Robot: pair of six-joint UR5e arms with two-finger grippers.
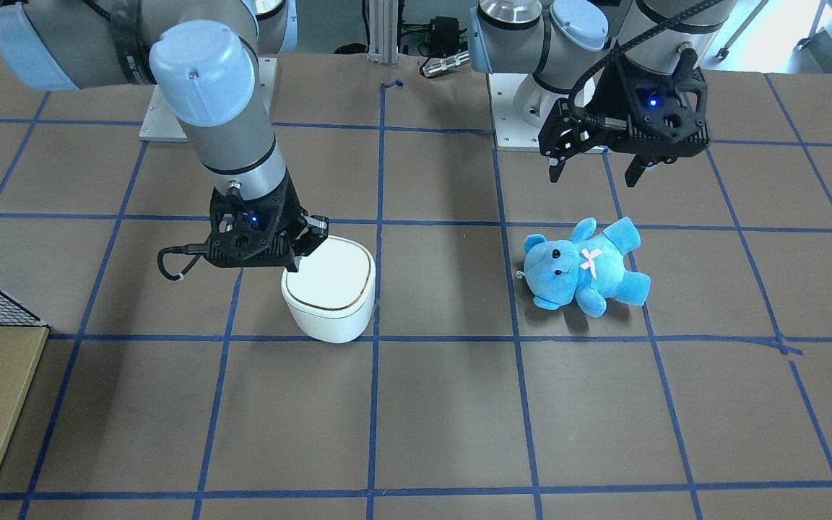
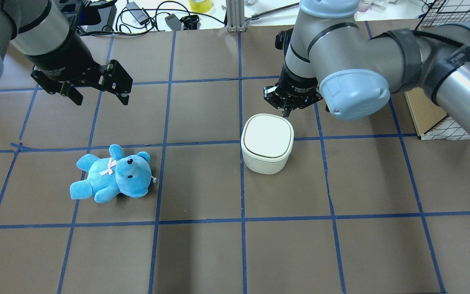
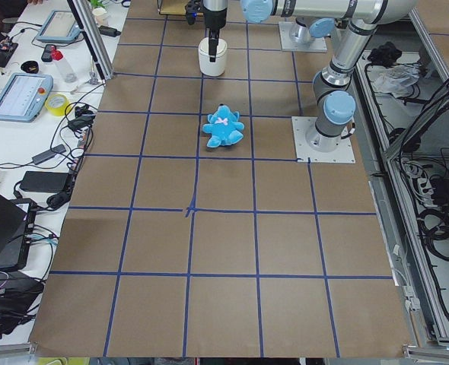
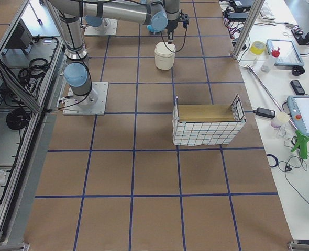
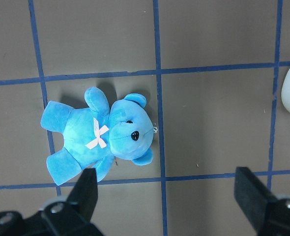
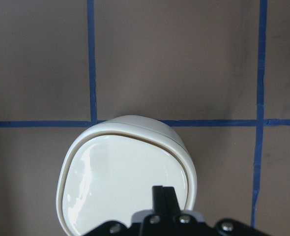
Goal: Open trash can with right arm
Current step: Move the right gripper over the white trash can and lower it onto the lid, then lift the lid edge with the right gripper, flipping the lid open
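The white trash can stands on the brown table with its flat lid down; it also shows in the overhead view and the right wrist view. My right gripper is shut, its fingertips pressed together and pointing down at the lid's right edge. I cannot tell whether they touch the lid. My left gripper is open and empty, hovering above the table beyond the blue teddy bear, which lies on its back.
A wire basket lined with cardboard stands toward the table's right end, past the trash can. The two arm base plates sit at the robot's side. Blue tape lines grid the table.
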